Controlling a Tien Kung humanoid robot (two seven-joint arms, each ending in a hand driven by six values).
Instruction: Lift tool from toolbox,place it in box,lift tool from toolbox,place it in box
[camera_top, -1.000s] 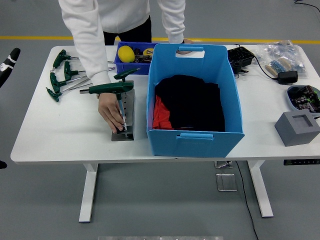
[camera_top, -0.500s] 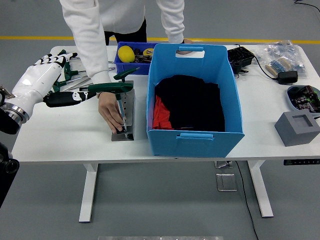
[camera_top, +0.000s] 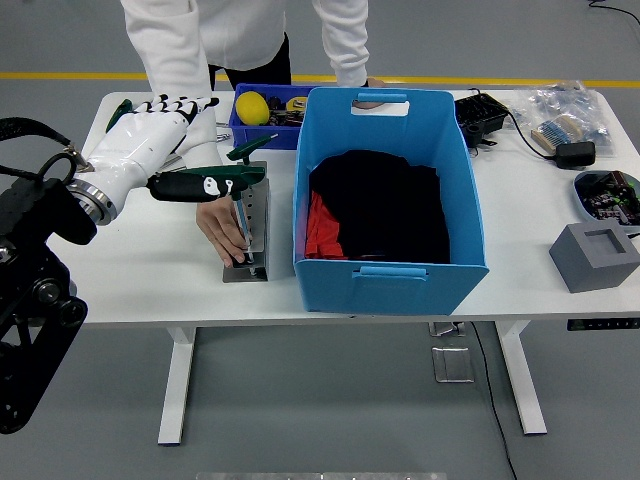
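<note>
Task barely begun: left robot hand (camera_top: 165, 140), fingers spread and grasping nothing, alongside green-handled tool (camera_top: 222, 177) standing in grey toolbox (camera_top: 250, 232), which a person's hand (camera_top: 222, 226) steadies; blue box (camera_top: 385, 200) holds no tool.

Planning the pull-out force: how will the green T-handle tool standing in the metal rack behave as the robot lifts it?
The green T-handle tool looks rigid, so it should not flex. Its long shaft sits in the metal rack, so a tilted pull may bind. A person's hand steadies the rack, suggesting it could tip. The left hand is at the handle.
</note>
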